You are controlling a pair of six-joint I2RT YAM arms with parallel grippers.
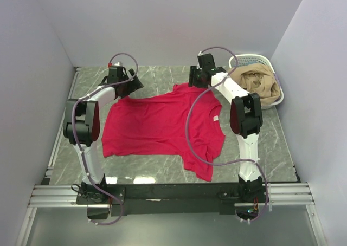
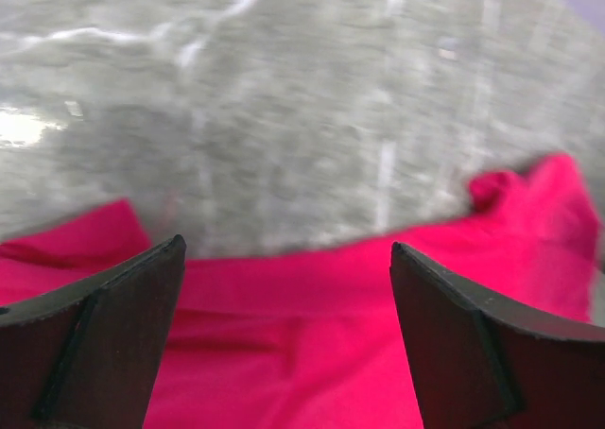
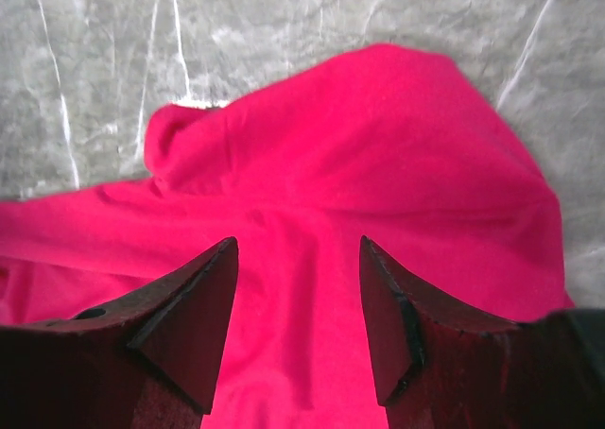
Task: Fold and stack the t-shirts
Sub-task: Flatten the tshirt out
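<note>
Top external shows left tool (image 1: 132, 84) and right tool (image 1: 193, 82) spread over t-shirt (image 1: 157, 128), basket (image 1: 255, 57) nearby.

robot lab booth, plain walls (image 1: 162, 18)

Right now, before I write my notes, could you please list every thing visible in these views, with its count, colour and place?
short-sleeved soft cloth t-shirt: one, crimson-red, spread on the middle of the table
small neck label: one, white, at the shirt's collar, right side
plastic lattice basket: one, white, far right corner
bundled cloth: one heap, tan, inside the basket
marbled table: one, grey, under the shirt
left arm: one, white and black, left side
right arm: one, white and black, right side
left gripper: one, black, open, over the shirt's edge
right gripper: one, black, open, over the shirt
</note>
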